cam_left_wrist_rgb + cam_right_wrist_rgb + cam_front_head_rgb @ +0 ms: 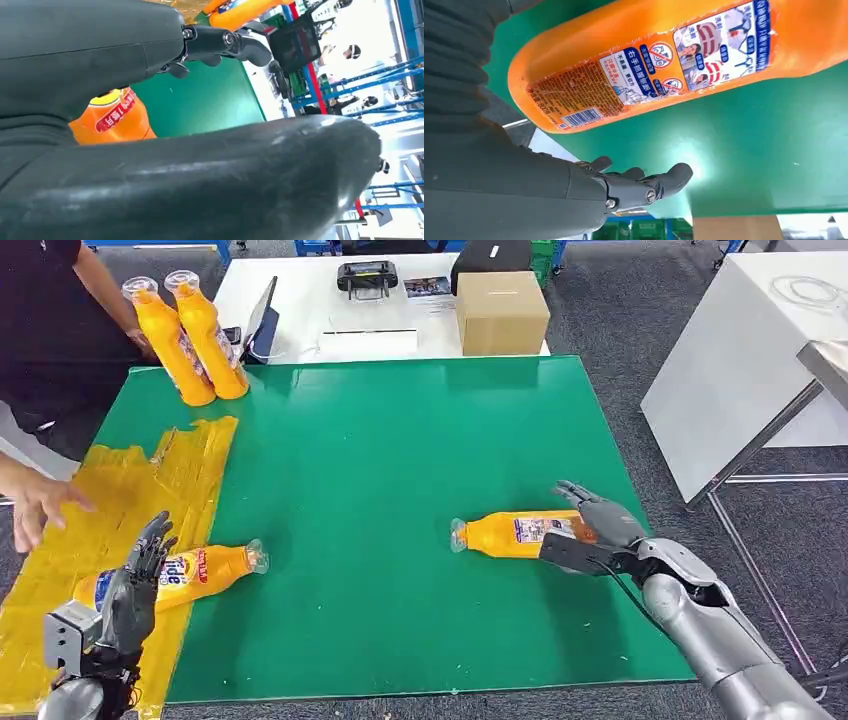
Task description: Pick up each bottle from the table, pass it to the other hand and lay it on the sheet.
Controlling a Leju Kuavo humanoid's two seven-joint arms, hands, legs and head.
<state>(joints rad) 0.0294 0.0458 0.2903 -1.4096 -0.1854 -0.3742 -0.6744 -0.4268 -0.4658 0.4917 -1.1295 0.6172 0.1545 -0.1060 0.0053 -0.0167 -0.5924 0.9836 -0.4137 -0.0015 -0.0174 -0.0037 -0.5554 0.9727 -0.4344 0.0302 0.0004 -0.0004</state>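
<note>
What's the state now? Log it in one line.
right hand: open at lying bottle | left hand: open over sheet bottle | sheet | two bottles upright

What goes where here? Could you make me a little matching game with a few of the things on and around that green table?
Things:
1. bottle by the right robot hand
2. bottle by the left robot hand
3. two upright bottles
4. cardboard box

Places:
A. on the white table beyond the green mat
B. lying on the green mat
C. standing at the green mat's far left corner
D. lying partly on the yellow sheet

Pairs: 1-B, 2-D, 3-C, 4-A
</note>
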